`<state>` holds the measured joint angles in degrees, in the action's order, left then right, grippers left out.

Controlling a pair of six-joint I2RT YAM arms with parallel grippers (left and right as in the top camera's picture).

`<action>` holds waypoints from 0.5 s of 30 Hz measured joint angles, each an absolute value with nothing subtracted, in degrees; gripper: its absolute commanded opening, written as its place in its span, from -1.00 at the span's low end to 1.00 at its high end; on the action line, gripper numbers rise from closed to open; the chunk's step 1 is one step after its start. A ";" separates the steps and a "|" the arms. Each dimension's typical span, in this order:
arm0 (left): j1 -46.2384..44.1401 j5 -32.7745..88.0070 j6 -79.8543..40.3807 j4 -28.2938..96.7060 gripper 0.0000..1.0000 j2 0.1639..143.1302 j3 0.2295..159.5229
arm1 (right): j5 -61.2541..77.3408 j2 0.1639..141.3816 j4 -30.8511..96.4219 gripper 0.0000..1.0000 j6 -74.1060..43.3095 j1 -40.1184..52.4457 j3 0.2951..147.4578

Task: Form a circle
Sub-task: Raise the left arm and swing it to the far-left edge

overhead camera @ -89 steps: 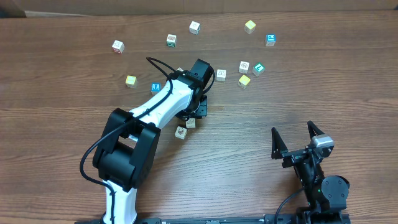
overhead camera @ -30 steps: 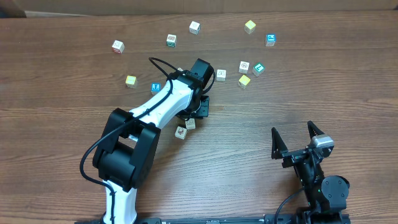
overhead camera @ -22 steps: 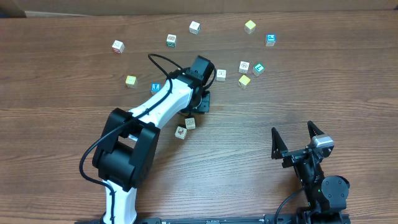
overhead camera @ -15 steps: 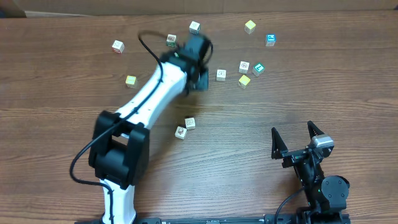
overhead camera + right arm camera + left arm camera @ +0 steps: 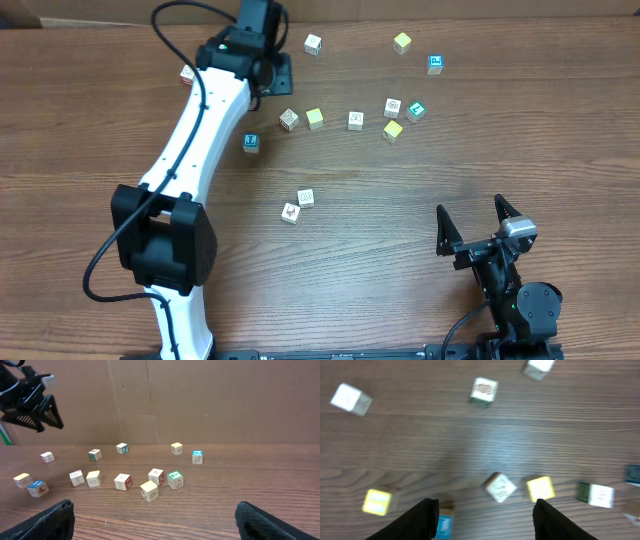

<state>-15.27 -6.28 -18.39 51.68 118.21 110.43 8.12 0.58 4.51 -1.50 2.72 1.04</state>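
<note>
Wood-grain tabletop (image 5: 520, 120) carries the circle (image 5: 392, 107), so far a loose cluster of lettered cubes well beyond the right gripper (image 5: 470, 208), whose jaws gape wide and empty. Farther beyond and leftward of that gripper, the left gripper (image 5: 277, 70) hovers, jaws apart, holding nothing. Probably a fetching step: next, descend squarely over a stray cube (image 5: 313, 43).

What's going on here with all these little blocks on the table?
Two robot arms are meant to arrange small wooden cubes into a circle. The cubes lie scattered over the table, and no circle shows yet. The left gripper hovers above cubes at the far side, left of centre, jaws apart and empty. The right gripper sits open at the near right, away from every cube.
</note>
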 measured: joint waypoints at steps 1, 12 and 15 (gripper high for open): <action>-14.66 -6.28 -18.35 51.72 0.18 118.21 110.02 | 8.12 0.58 4.49 1.00 -1.50 2.72 1.04; -8.60 -6.92 -17.96 51.42 0.27 118.21 102.56 | 8.12 0.58 4.51 1.00 -1.50 2.72 1.04; -7.01 -6.98 -17.91 51.31 0.31 118.21 101.56 | 8.12 0.58 4.47 1.00 -1.50 2.72 1.04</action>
<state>-7.01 -6.98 -17.91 51.31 118.21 101.56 8.12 0.58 4.47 -1.50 2.72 1.04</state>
